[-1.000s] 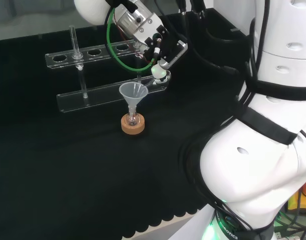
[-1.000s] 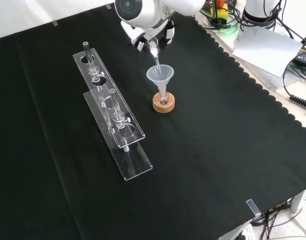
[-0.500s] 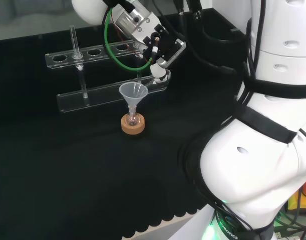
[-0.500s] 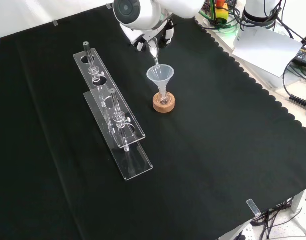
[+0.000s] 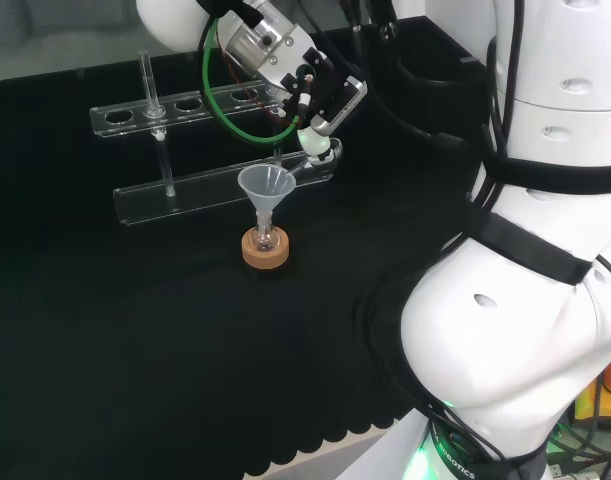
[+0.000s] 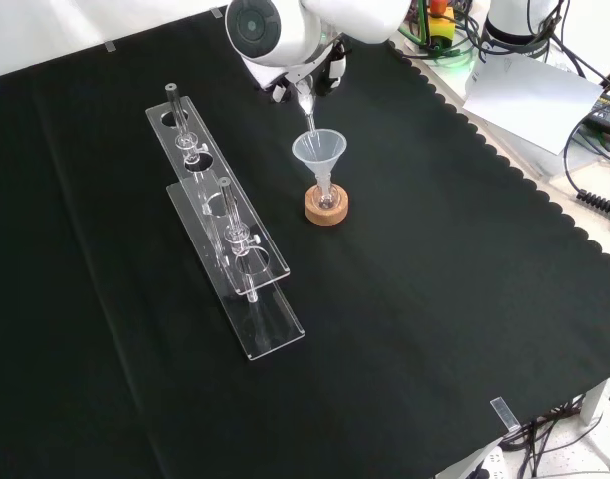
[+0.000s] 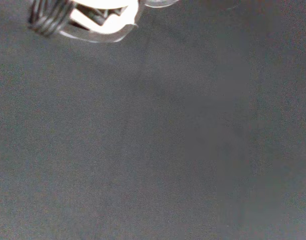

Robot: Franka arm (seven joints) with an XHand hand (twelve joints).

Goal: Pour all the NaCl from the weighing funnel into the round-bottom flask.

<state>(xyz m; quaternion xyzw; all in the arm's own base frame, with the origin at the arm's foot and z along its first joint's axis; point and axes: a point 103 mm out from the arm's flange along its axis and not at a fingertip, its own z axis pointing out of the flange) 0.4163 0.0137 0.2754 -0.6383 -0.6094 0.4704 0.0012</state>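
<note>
On the black-clothed table (image 5: 135, 330), the hand (image 5: 320, 100) tilts a weighing funnel (image 5: 307, 160) just right of a clear funnel (image 5: 266, 186) in a flask (image 5: 266, 240) on a cork ring (image 5: 266, 252).

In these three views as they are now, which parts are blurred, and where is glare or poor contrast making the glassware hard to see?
Wrist view: the black cloth looks washed-out grey and featureless, with a blurred white part of the robot hand. Head view: the clear rack is faint against the cloth, and the funnel reads clearly. Front view: even light, small highlights on the rack; the cork ring stands out sharply.
</note>
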